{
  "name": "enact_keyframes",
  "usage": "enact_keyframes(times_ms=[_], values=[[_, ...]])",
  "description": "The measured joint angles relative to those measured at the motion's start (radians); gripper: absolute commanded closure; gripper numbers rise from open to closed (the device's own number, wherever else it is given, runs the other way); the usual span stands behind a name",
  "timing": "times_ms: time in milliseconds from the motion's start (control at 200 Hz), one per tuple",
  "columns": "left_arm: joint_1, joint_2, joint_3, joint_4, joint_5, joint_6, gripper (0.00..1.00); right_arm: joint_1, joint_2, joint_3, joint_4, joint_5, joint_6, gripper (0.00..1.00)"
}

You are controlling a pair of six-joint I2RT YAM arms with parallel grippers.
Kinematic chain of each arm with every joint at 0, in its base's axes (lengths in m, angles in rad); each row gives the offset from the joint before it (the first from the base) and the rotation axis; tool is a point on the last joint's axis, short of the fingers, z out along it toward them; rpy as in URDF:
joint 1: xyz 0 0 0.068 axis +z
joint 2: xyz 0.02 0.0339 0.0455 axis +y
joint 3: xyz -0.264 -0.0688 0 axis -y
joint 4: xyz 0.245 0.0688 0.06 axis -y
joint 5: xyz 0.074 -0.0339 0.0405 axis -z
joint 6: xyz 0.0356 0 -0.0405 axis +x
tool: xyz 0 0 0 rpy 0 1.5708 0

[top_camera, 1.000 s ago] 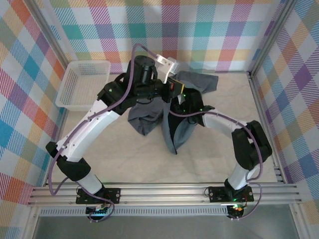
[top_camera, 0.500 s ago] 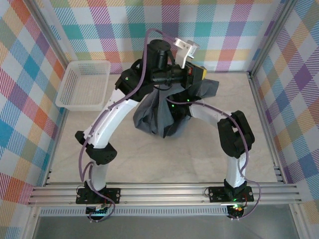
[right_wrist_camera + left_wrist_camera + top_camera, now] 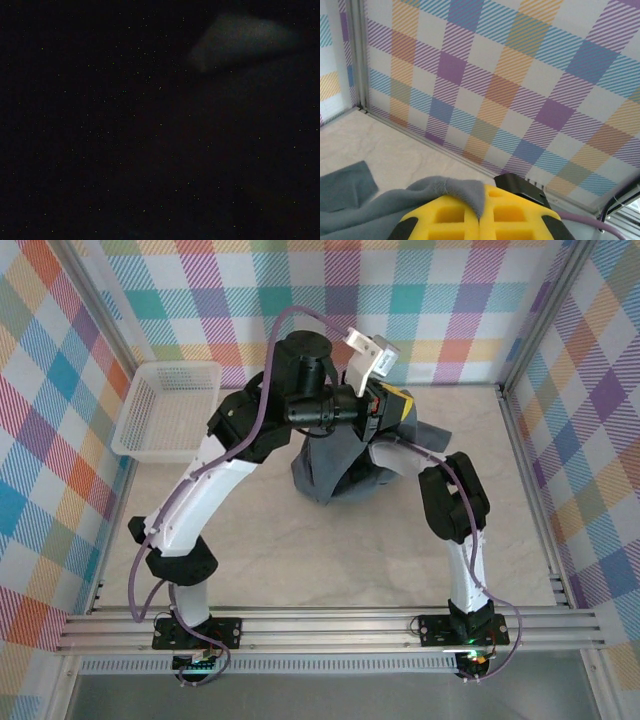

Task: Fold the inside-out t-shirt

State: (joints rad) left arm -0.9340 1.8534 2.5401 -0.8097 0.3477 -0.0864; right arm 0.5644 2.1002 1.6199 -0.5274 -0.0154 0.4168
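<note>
Hanging bunched over the far middle of the table [image 3: 300, 560], the shirt [image 3: 335, 468] is pinched at a grey fold by the left gripper [image 3: 480, 220], jaws pressed together. Whether the right gripper is spread cannot be told; its wrist view is dark.

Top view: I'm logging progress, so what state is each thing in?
Grey t-shirt: bunched, not folded, hanging from the left pincer, lower part on the table.
Left pincer: shut on the t-shirt, raised.
Right arm: reaching under the hanging t-shirt.
Basket: upright, empty.
</note>
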Motion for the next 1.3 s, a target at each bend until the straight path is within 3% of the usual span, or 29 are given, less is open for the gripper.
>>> enact_keyframes(times_ms=[110, 385, 465, 525, 565, 630, 700, 840, 905, 970, 1115, 1300], values=[[-0.011, -0.002, 0.004, -0.001, 0.001, 0.023, 1.0, 0.0, 0.019, 0.089, -0.064, 0.0, -0.015, 0.0], [-0.053, -0.011, 0.049, -0.053, -0.053, 0.103, 1.0, 0.0, 0.167, 0.192, -0.246, 0.058, -0.108, 0.0], [-0.062, -0.023, 0.05, -0.055, -0.079, 0.129, 1.0, 0.001, 0.161, 0.196, -0.265, 0.061, -0.126, 0.07], [-0.067, -0.036, 0.05, -0.055, -0.098, 0.149, 1.0, 0.001, 0.161, 0.185, -0.271, 0.068, -0.14, 0.19], [-0.067, -0.045, 0.05, -0.056, -0.112, 0.16, 1.0, 0.0, 0.156, 0.175, -0.27, 0.067, -0.148, 0.32], [-0.067, -0.063, 0.05, -0.057, -0.137, 0.177, 1.0, 0.0, 0.146, 0.154, -0.265, 0.056, -0.164, 0.69], [-0.067, -0.077, 0.049, -0.058, -0.183, 0.193, 1.0, 0.0, 0.119, 0.105, -0.24, 0.03, -0.171, 1.0], [-0.035, -0.066, 0.071, -0.073, -0.349, 0.19, 1.0, 0.004, -0.014, -0.078, -0.181, -0.035, -0.18, 1.0], [0.043, -0.037, 0.097, -0.084, -0.372, 0.14, 1.0, 0.014, -0.106, -0.154, -0.162, -0.066, -0.192, 1.0], [0.181, -0.01, 0.073, -0.077, -0.367, 0.071, 1.0, 0.034, -0.23, -0.218, -0.137, -0.093, -0.198, 1.0], [0.43, 0.048, -0.18, -0.032, -0.366, -0.042, 1.0, 0.082, -0.513, -0.276, -0.084, -0.123, -0.201, 1.0], [0.497, 0.134, -0.549, 0.018, -0.361, -0.138, 1.0, 0.09, -0.718, -0.227, -0.034, -0.088, -0.22, 1.0]])
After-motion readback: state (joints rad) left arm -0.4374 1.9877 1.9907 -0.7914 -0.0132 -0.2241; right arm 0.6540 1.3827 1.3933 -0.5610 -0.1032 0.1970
